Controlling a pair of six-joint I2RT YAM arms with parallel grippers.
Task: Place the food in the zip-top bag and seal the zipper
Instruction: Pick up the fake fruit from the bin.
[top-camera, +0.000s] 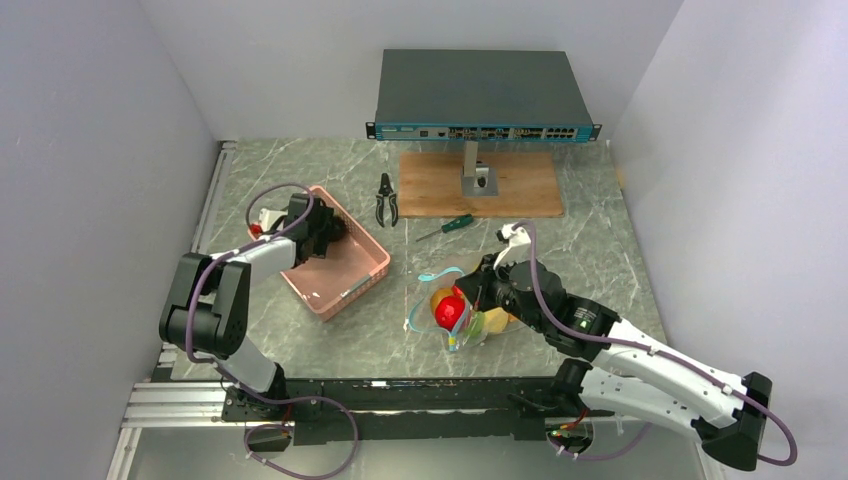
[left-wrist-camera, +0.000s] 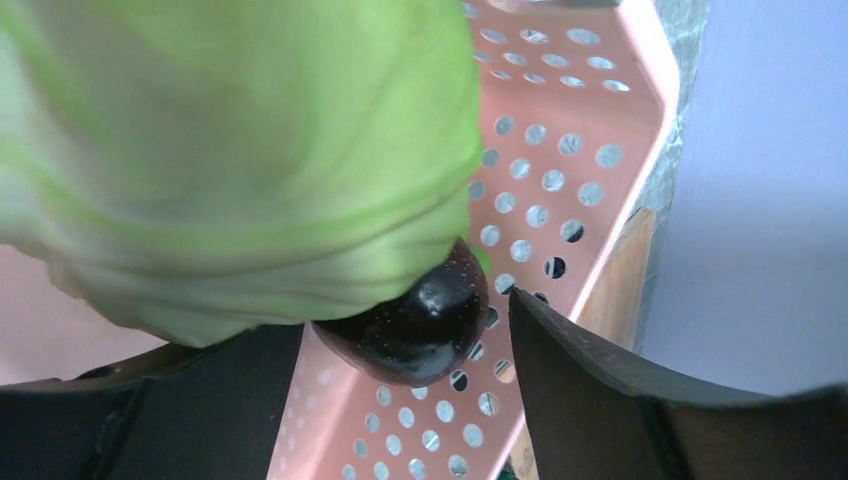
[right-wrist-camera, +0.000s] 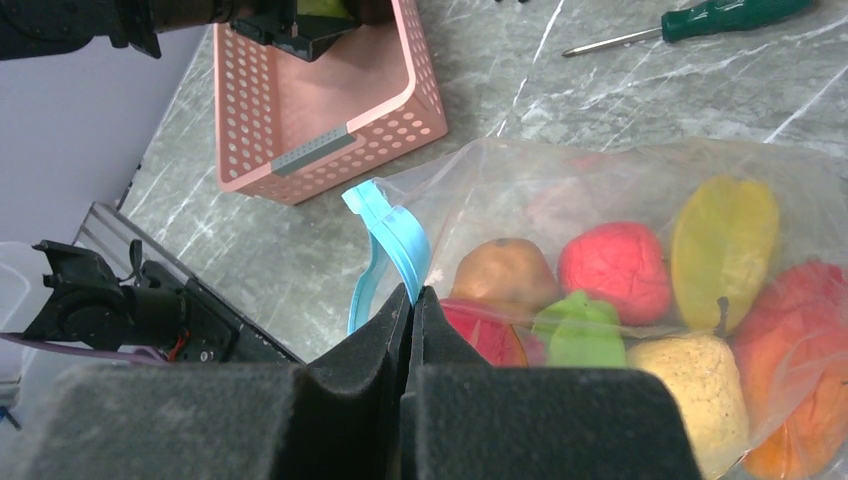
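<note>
**A:** Start at the right claw (right-wrist-camera: 410, 292). How does it stand?

**B:** Pressed fully together. The zipper (right-wrist-camera: 395, 235), a teal-blue strip, curls down and runs straight into its tips, so it looks pinched there.

**A:** And the zip-top bag (right-wrist-camera: 620, 180) itself?

**B:** It is clear, crinkly plastic with its mouth gaping at the claw. It lies on the bench (right-wrist-camera: 560, 100) near the near edge, right of the middle. Through it I see a red piece (right-wrist-camera: 612, 272), a yellow one (right-wrist-camera: 722, 250), a brownish one (right-wrist-camera: 505, 275) and a small green one (right-wrist-camera: 580, 330).

**A:** What can't you make out?

**B:** The wrist view cuts off the bag's far end and lower side. From above, the right arm covers part of it.

**A:** The left claw (top-camera: 333, 228)?

**B:** It is inside the pink basket (right-wrist-camera: 380, 130), towards the bench's left edge, with its jaws wide. A blurred green leafy food (left-wrist-camera: 230, 150) and a dark glossy piece (left-wrist-camera: 420, 320) sit between them. Both fingers are in view, and they do not grip anything yet.

**A:** Anything further out?

**B:** A green-handled screwdriver (right-wrist-camera: 700, 22) lies beyond the bag.
</note>
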